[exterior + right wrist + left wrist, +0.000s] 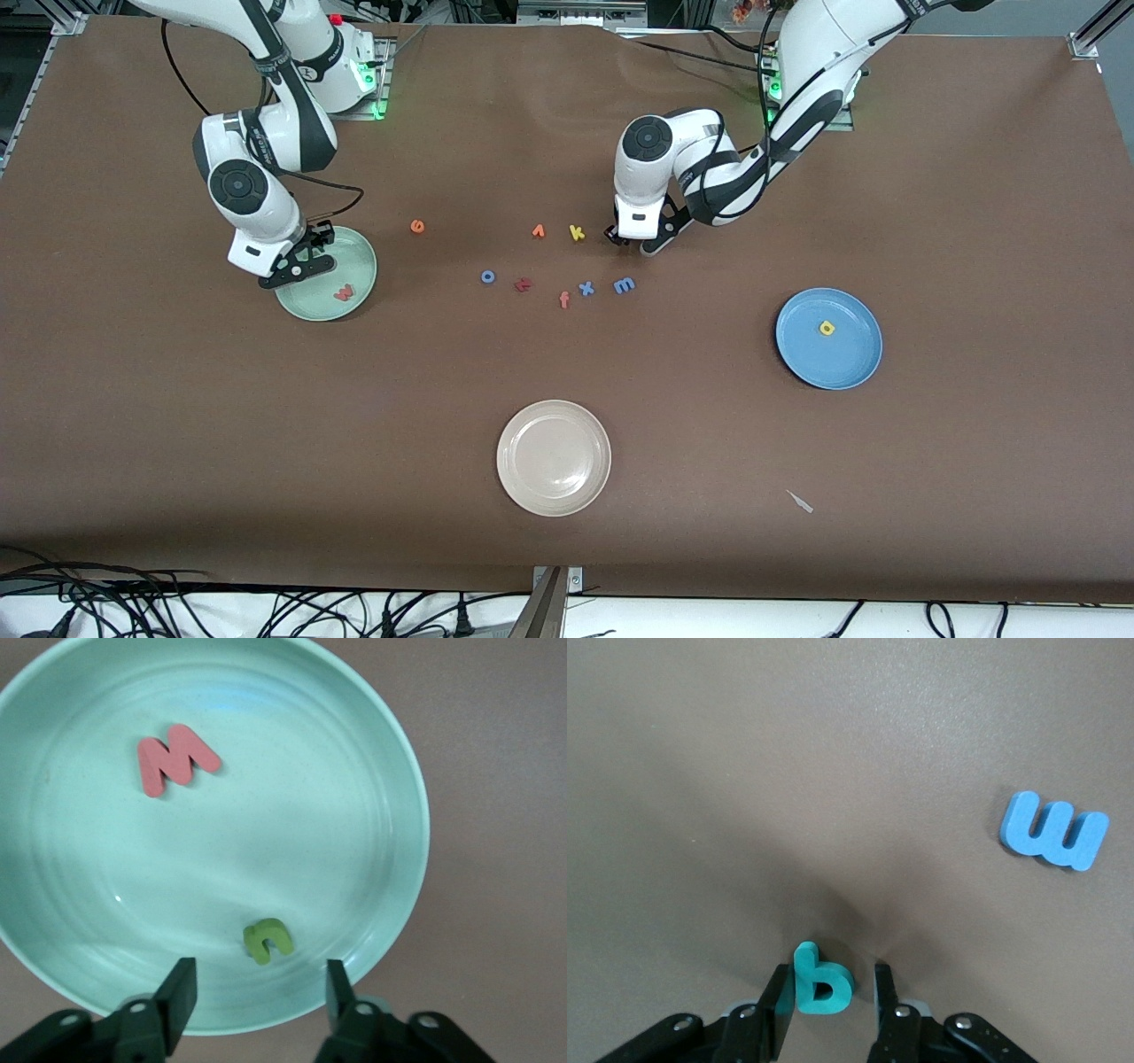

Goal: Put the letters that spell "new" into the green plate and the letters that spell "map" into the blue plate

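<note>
- Left wrist view: left gripper (829, 992), fingers (778, 1003) narrowed around the teal "p" (821, 981) low in the frame; blue "m" (1053, 831) lies flat on the desk (788, 771).
- Right wrist view: right gripper (257, 988) open and empty over the green plate (381, 744), holding green "n" (268, 940) and red "w" (175, 759).

In the front view the right arm hides the green "n" (267, 941); the left tool (631, 241) hides the teal "p" (819, 981).
</note>
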Action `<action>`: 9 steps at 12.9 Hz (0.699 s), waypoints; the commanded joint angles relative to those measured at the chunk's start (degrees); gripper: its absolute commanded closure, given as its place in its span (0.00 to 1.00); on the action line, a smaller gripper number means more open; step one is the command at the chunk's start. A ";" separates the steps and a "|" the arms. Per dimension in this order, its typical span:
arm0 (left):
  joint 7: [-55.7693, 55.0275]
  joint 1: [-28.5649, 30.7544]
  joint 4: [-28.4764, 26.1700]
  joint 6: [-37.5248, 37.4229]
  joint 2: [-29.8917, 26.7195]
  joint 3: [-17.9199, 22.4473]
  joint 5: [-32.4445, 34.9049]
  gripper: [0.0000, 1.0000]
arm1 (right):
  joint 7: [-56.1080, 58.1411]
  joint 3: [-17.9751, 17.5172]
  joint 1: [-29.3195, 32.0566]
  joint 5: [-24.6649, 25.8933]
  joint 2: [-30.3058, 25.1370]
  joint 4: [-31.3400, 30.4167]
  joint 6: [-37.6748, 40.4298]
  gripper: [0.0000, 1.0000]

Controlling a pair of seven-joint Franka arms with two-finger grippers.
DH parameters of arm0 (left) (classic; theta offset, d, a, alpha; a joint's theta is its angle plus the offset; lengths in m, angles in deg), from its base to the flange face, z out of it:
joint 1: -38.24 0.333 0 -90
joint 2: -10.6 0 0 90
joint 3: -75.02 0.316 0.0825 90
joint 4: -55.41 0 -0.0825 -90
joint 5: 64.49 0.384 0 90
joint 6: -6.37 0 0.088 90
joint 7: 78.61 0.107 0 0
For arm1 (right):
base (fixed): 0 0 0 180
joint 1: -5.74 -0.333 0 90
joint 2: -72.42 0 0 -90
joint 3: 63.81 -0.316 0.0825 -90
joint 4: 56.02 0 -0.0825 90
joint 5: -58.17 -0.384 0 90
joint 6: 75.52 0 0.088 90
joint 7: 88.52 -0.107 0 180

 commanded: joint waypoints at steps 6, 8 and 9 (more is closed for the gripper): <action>-0.84 0.90 0.28 -1.64 -0.09 0.01 2.00 0.97 | -31.95 -16.51 -0.34 -11.77 -3.70 -0.49 0.66 0.02; 0.38 1.08 1.85 -5.32 -0.27 -0.25 1.91 1.00 | -42.69 -20.03 -0.43 -11.77 -3.09 -1.19 -1.37 0.02; 2.40 1.16 2.73 -6.64 -0.27 -0.25 1.21 1.00 | -46.66 -20.91 -0.43 -11.77 -2.91 -2.59 -3.99 0.03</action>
